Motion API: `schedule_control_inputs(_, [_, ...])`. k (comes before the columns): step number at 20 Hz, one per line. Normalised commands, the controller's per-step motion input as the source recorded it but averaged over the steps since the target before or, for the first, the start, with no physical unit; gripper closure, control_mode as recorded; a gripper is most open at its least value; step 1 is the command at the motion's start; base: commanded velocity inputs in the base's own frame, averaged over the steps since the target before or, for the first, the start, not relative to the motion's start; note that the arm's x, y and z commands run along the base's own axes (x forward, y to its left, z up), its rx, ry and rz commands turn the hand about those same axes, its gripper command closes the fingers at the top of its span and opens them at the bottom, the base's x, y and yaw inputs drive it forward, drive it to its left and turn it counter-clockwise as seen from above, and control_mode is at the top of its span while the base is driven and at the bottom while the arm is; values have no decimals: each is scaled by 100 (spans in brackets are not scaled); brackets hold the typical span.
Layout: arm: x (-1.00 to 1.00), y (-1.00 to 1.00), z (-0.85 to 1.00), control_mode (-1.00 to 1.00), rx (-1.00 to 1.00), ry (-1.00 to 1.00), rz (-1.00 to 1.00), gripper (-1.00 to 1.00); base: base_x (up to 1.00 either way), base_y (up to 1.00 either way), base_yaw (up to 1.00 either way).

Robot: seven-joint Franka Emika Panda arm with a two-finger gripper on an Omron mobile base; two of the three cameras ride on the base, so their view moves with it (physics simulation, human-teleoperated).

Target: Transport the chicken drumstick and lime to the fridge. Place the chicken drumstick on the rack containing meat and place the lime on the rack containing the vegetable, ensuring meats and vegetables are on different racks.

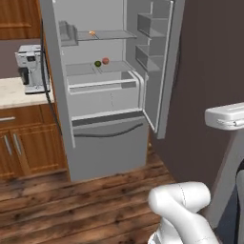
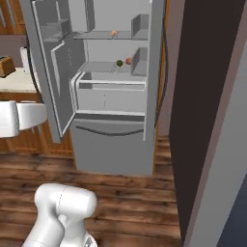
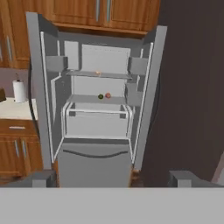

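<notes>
My gripper [image 3: 112,177] hangs wide apart, empty. Lime [image 1: 97,63] sits beside the tomato [image 1: 105,61]; the drumstick, probably upstairs [image 1: 92,33], needs checking before I back off.

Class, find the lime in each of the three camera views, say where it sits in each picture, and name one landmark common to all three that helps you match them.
Left base view: the lime sits upper middle, on the lower fridge shelf.
Right base view: the lime sits upper middle, same shelf.
Hand view: the lime sits just above centre.
Shared landmark: the red-orange vegetable close beside it, on the same shelf.
</notes>
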Motion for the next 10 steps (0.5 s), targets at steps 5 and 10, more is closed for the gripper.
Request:
schedule_control_inputs(5, [0,0,0,100,0,0,0,-100,-100,0,5])
schedule_control_inputs(10, [0,0,0,100,0,0,0,-100,-100,23,5])
